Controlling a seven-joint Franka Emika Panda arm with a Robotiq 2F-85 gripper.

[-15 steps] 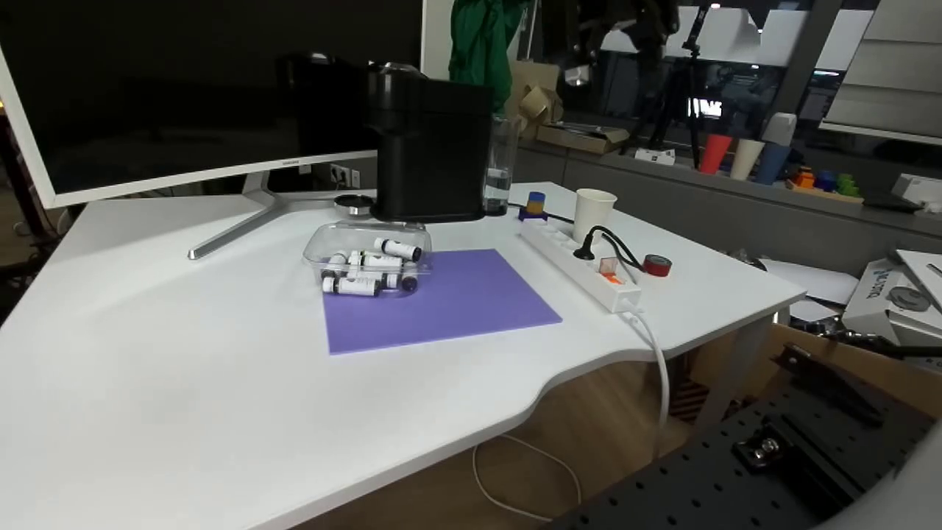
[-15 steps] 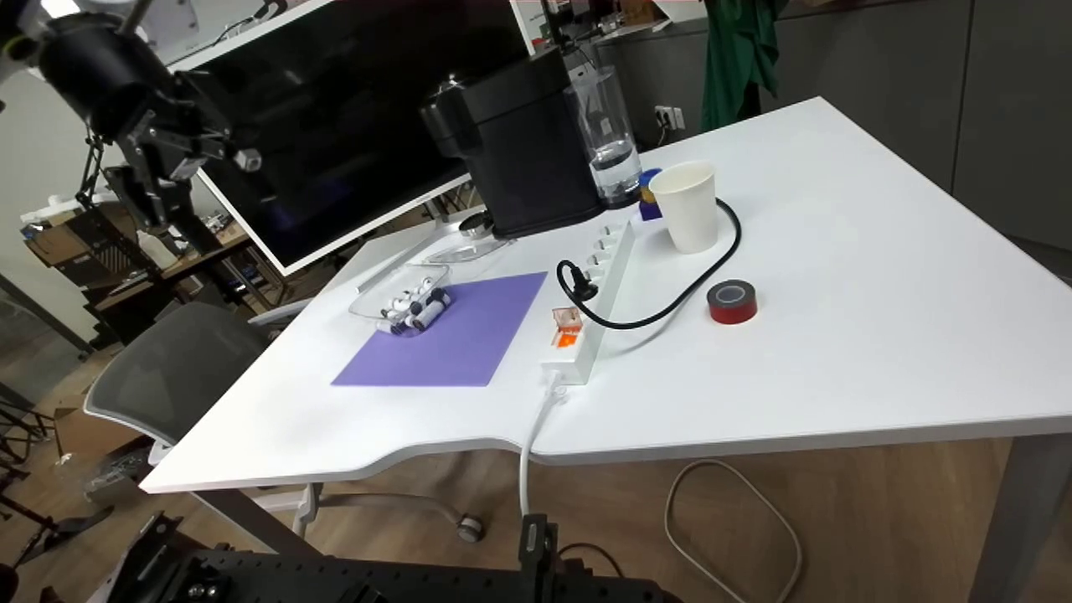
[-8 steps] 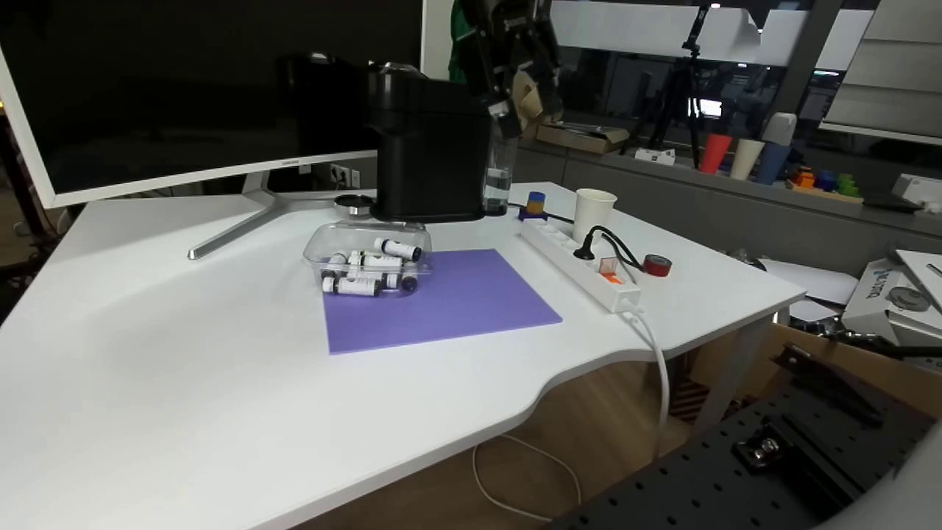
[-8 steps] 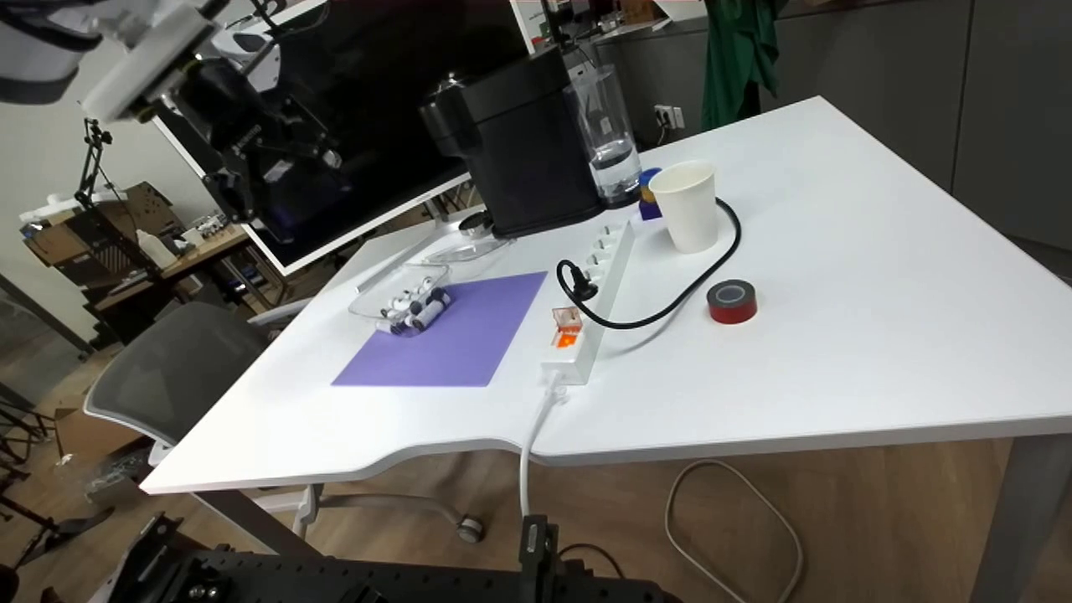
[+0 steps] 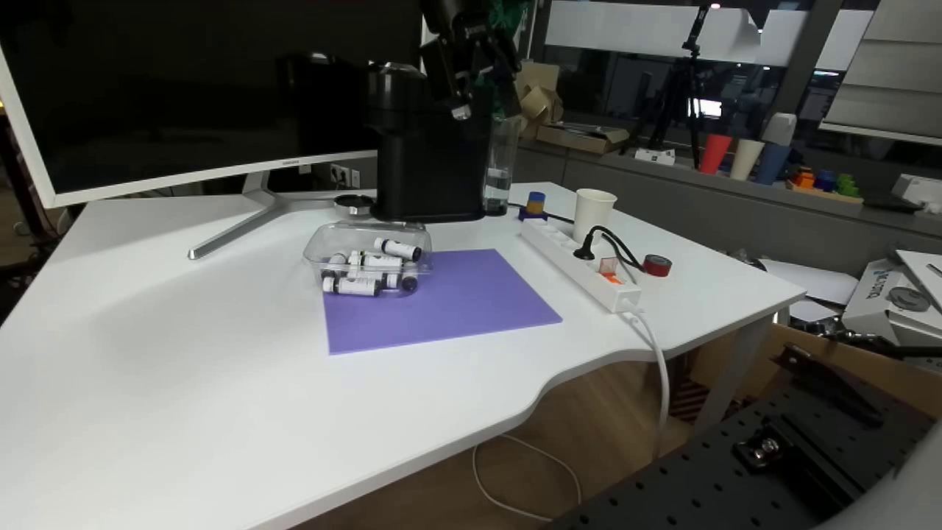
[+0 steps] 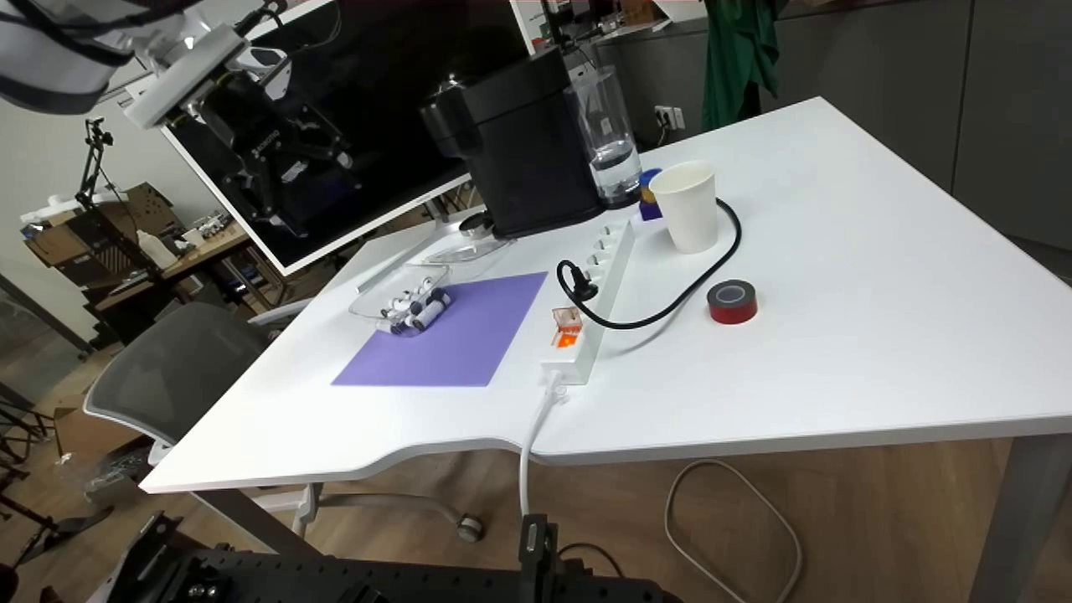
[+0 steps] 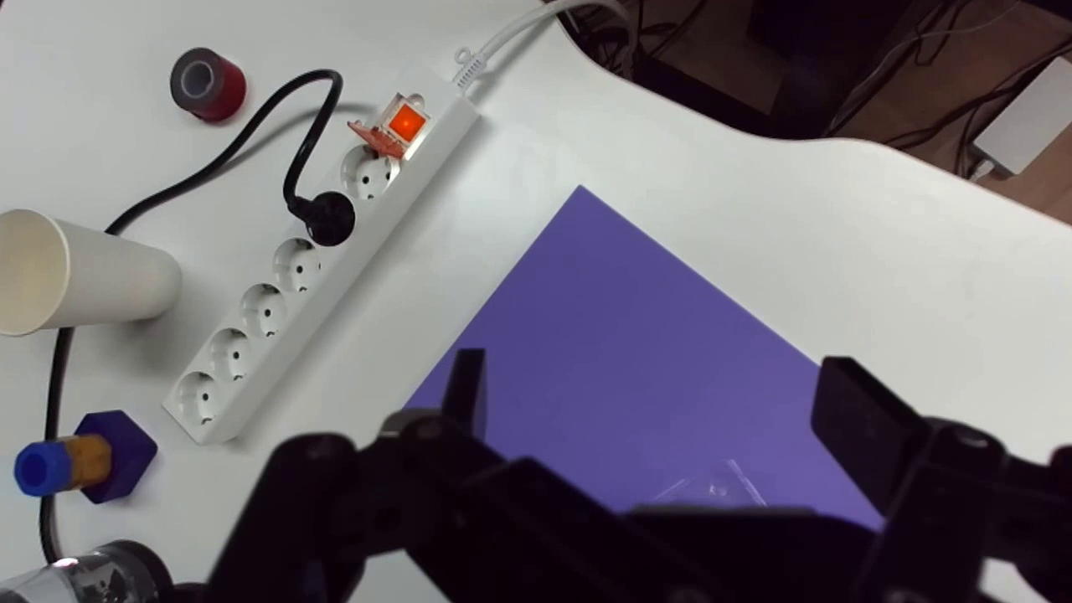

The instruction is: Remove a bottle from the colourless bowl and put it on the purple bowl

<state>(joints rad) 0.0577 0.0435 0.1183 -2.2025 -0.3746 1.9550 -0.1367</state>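
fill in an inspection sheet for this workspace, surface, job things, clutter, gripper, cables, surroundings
Surface: white table, with a purple mat lying flat on it.
Job's things: small white bottles with dark ends, piled in a clear plastic container that stands partly over the mat; exact count unclear.
Clutter: coffee machine, monitor, paper cup, tape roll, coloured plastic stack.
Gripper: open, raised above table level, fingers wide apart; in its grasp, nothing seen.
Cables: black plug seated in the power strip, whose orange switch looks lit; white cord hangs over the table's edge.
Surroundings: office chair beside the table, green cloth behind.
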